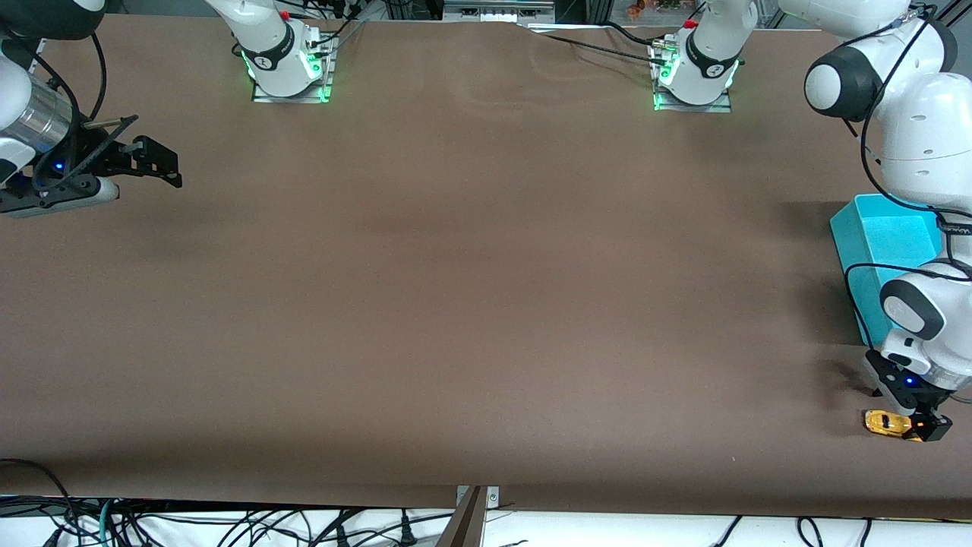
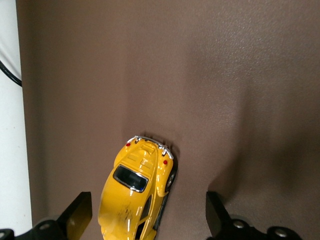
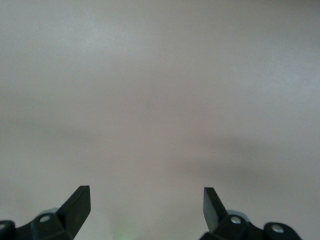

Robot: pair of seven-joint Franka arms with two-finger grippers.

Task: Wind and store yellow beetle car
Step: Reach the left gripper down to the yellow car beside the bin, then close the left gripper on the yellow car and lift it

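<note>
On the brown desk [image 1: 471, 289] there are two arms, two claws, one teal bin and one yellow beetle car. The teal bin [image 1: 881, 247] stands at the left arm's end of the desk, partly covered by that arm's white links, and sits farther from the front camera than the left claw [image 1: 907, 414]. That claw is low over the desk near the front edge, its fingers spread wide with nothing gripped. The yellow beetle car [image 1: 886, 422] rests on the desk directly beneath it, lying between the two fingers and closer to one of them, touching neither that can be seen.

The right arm waits at its own end of the desk; the right claw [image 1: 156, 163] hangs in the air over bare desk, also spread wide and empty.

The front view alone shows the bin, both bases and both arms. The left wrist view alone shows the car [image 2: 137, 192] in detail: dark rear window, chrome bumper with small red lights, and its body angled between the fingertips [image 2: 80, 212]. The right wrist view shows only that claw's fingertips [image 3: 75, 205] over plain desk.
</note>
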